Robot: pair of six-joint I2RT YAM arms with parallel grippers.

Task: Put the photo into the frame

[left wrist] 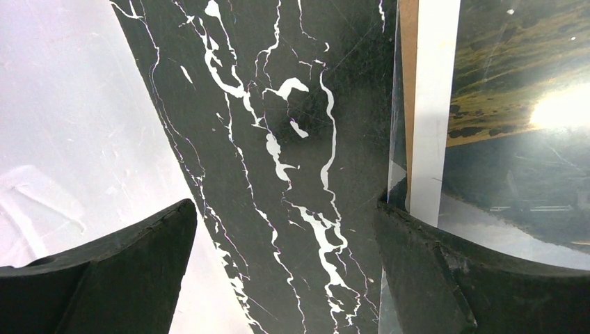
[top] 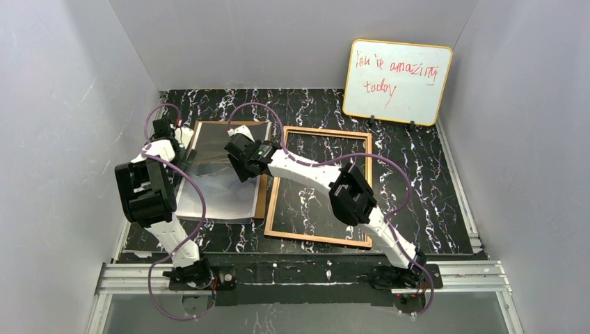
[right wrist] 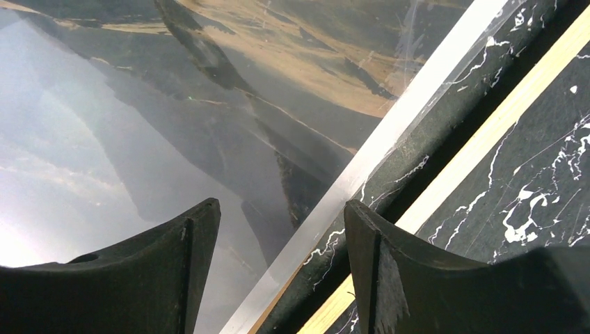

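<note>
Nearest, the frame (top: pixel 316 240) lies flat right of centre on the marbled table (top: pixel 431 195), tan back up, with the marble showing through it. Just beside its left rail, the photo (top: pixel 219 191) lies picture-up on a brown backing panel (top: pixel 262 198). Farther on, the right gripper (right wrist: pixel 282 216) hovers over the photo's right edge with its fingers apart. The left gripper (left wrist: pixel 285 216), also spread, sits at the photo's left edge. A whiteboard (top: pixel 396 80) stands at the far right.
</note>
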